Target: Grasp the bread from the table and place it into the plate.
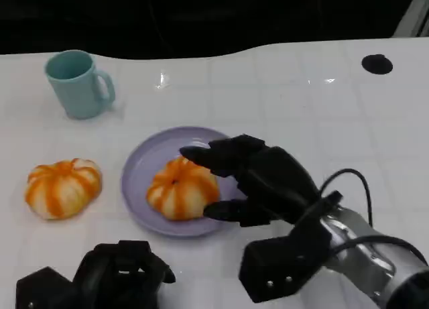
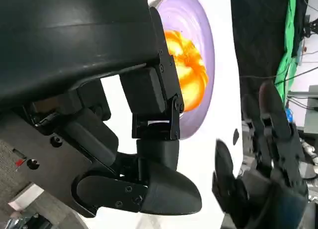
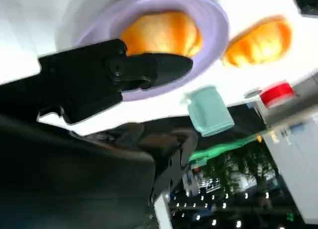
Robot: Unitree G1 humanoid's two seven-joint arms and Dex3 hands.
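Observation:
An orange-and-white striped bread lies in the lavender plate. My right hand hovers at its right side with the fingers spread. One finger reaches over the bread's far edge and the thumb lies near its front. In the left wrist view a strip of white table separates the right hand from the bread. A second bread of the same kind sits on the table left of the plate. My left hand hovers at the near edge and holds nothing.
A light blue mug stands at the back left. A small black round spot marks the table's far right. The white table runs back to a dark edge.

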